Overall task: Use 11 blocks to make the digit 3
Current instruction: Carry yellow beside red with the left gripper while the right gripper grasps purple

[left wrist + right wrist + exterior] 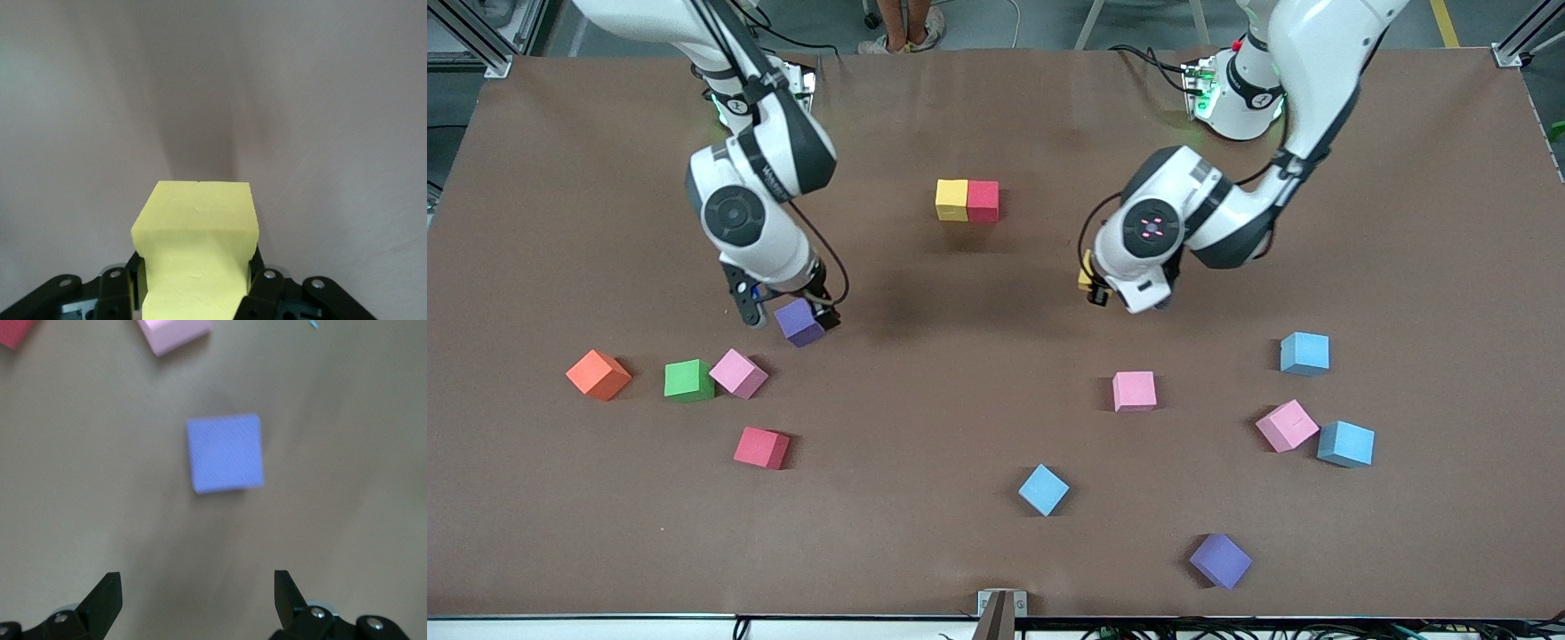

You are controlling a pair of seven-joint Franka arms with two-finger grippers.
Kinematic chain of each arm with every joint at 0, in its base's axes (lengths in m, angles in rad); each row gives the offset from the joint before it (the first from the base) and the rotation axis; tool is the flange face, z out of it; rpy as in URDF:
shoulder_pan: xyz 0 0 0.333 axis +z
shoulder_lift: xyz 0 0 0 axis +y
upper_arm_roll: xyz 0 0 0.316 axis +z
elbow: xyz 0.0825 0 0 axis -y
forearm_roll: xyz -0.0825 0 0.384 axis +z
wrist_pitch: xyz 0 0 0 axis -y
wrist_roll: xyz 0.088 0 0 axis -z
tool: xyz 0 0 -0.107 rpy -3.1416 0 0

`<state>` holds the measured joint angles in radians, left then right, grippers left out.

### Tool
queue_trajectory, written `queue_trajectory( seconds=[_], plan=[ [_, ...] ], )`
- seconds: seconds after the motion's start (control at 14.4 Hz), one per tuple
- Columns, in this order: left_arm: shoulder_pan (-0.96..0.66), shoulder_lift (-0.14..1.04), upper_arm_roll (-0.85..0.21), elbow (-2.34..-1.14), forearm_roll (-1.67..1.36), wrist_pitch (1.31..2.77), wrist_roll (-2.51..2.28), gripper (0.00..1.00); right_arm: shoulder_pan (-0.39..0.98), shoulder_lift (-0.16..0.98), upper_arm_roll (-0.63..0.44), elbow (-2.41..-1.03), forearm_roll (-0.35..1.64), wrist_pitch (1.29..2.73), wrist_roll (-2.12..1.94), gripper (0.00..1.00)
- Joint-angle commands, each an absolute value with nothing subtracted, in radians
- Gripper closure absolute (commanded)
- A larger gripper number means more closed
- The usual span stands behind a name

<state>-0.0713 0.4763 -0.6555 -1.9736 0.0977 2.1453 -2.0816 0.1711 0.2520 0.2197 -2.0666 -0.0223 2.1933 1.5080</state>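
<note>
My left gripper [1090,284] is shut on a yellow block [1085,270], held above bare table toward the left arm's end; in the left wrist view the yellow block [197,217] fills the space between the fingers [261,283]. A yellow block [951,199] and a red block [983,201] sit touching side by side at mid-table. My right gripper [790,313] hangs open over a purple block [800,324]. The right wrist view shows that purple block [225,453] lying on the table ahead of the spread gripper [197,585], with nothing between the fingers.
Loose cubes lie nearer the front camera: orange [599,374], green [688,380], pink [738,373] and red [762,447] toward the right arm's end; pink [1135,391], light blue [1043,489], light blue [1304,353], pink [1287,425], light blue [1345,444] and purple [1220,560] elsewhere.
</note>
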Motion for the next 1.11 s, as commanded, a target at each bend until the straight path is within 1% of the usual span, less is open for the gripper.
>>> queue_trajectory(
  seconds=[0.0,0.21,0.35,0.49,0.56,0.76,0.9,1.04],
  plan=[
    [-0.098,0.468,-0.660,-2.011,0.100,2.190,-2.195,0.86,0.114,0.279,0.236,-2.025,-0.043,2.172,1.413,0.00],
    [-0.110,0.465,-0.698,-2.014,0.101,2.215,-2.357,0.86,0.081,0.281,0.236,-2.026,-0.043,2.166,1.353,0.00],
    [-0.110,0.456,-0.756,-2.055,0.101,2.241,-2.451,0.87,0.060,0.281,0.236,-2.026,-0.043,2.166,1.316,0.00],
    [-0.106,0.419,-0.814,-2.109,0.101,2.275,-2.535,0.87,0.066,0.294,0.236,-2.025,-0.048,2.149,1.244,0.00],
    [-0.097,0.417,-0.859,-2.127,0.100,2.302,-2.571,0.87,0.075,0.299,0.235,-2.025,-0.066,2.149,1.247,0.00],
    [-0.097,0.405,-0.929,-2.221,0.100,2.439,-2.620,0.88,0.029,0.301,0.236,-2.022,-0.072,2.154,1.236,0.00],
    [-0.097,0.361,-0.949,-2.320,0.103,2.534,-2.619,0.88,0.038,0.311,0.236,-2.019,-0.072,2.141,1.236,0.00],
    [-0.097,0.362,-0.950,-2.364,0.115,2.577,-2.606,0.88,0.049,0.331,0.236,-2.017,-0.083,2.141,1.233,0.00]
  ],
)
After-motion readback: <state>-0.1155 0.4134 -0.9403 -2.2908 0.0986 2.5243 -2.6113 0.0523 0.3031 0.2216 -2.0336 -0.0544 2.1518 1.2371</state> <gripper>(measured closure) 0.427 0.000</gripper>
